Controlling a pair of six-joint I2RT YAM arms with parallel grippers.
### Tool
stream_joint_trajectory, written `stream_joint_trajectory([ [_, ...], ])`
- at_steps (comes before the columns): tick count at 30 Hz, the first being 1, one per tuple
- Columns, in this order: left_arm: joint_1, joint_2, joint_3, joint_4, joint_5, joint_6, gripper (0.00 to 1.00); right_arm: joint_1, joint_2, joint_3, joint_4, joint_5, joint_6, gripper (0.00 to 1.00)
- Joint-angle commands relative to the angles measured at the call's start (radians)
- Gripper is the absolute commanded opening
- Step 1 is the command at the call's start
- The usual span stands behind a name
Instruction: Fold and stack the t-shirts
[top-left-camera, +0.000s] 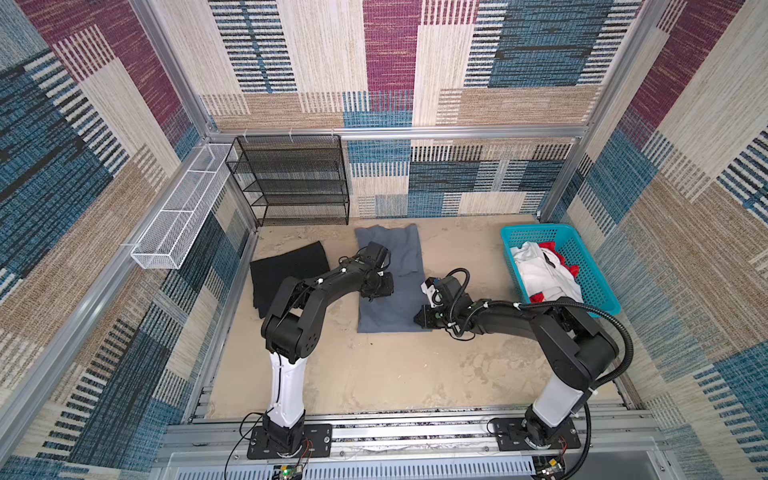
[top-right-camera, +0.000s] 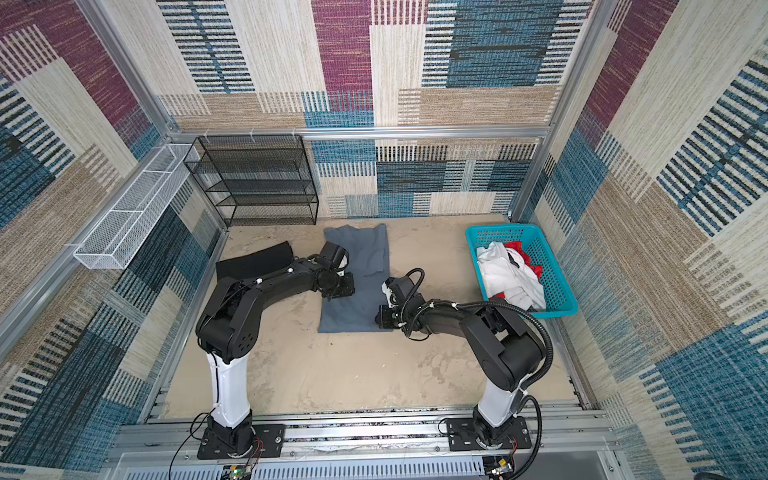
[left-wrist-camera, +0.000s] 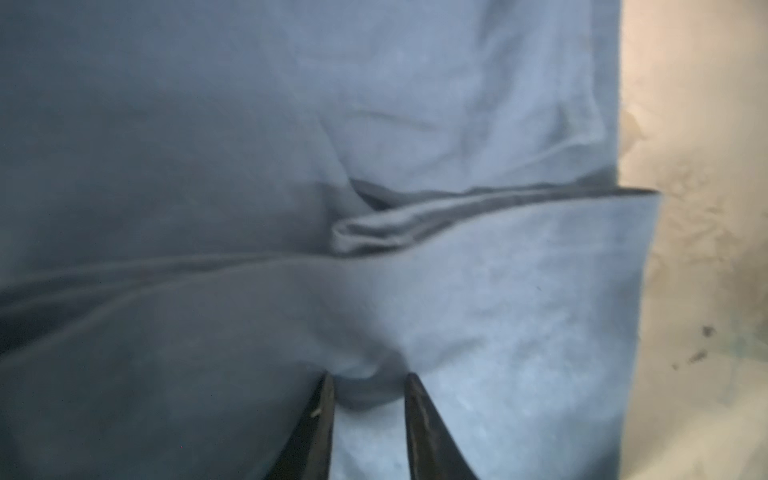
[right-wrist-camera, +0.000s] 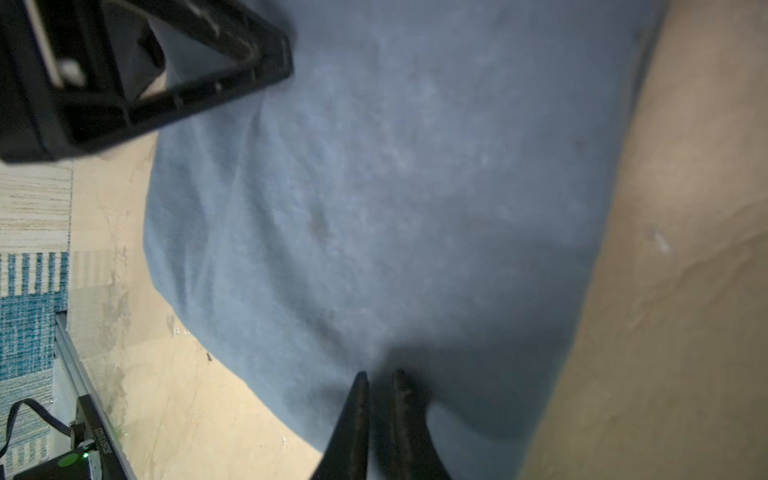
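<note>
A slate blue-grey t-shirt (top-left-camera: 399, 253) (top-right-camera: 365, 249) lies flat mid-table as a long folded strip. My left gripper (top-left-camera: 376, 291) (top-right-camera: 338, 286) points down onto its left-middle. In the left wrist view its jaws (left-wrist-camera: 370, 380) stand a little apart with a pucker of the cloth (left-wrist-camera: 457, 124) pinched between them. My right gripper (top-left-camera: 419, 318) (top-right-camera: 383, 321) is at the shirt's near right corner. There its jaws (right-wrist-camera: 380, 376) are nearly together on the cloth (right-wrist-camera: 395, 187). A black t-shirt (top-left-camera: 286, 266) (top-right-camera: 253, 259) lies folded at the left. White (top-left-camera: 540, 274) and red (top-left-camera: 552, 251) shirts sit crumpled in the basket.
The turquoise mesh basket (top-left-camera: 590, 274) (top-right-camera: 552, 266) stands at the right edge of the table. A black wire rack (top-left-camera: 295, 178) stands at the back left, and a white wire tray (top-left-camera: 178, 216) hangs on the left wall. Bare tan table (top-left-camera: 374, 374) lies in front of the shirt.
</note>
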Motion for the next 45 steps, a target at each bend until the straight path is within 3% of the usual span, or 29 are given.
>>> stream_joint_trajectory([
  [1, 0.024, 0.007, 0.004, -0.01, -0.038, 0.005, 0.32, 0.001, 0.005, -0.018, -0.026, 0.016, 0.015, 0.15],
  [9, 0.083, -0.096, -0.127, 0.168, 0.043, 0.066, 0.32, 0.001, -0.046, -0.059, -0.05, 0.029, 0.004, 0.16],
  [16, 0.115, -0.169, -0.204, 0.263, 0.06, 0.072, 0.32, -0.002, -0.047, 0.139, -0.156, 0.098, -0.06, 0.19],
  [23, 0.136, -0.124, -0.156, 0.238, 0.031, 0.052, 0.3, -0.058, 0.119, 0.36, -0.161, 0.102, -0.125, 0.19],
  [33, 0.169, -0.041, -0.123, 0.252, 0.049, 0.04, 0.3, -0.155, 0.346, 0.488, -0.036, 0.019, -0.129, 0.18],
  [45, 0.177, -0.077, -0.249, 0.289, -0.019, -0.018, 0.28, -0.183, 0.401, 0.448, -0.119, 0.156, -0.087, 0.17],
])
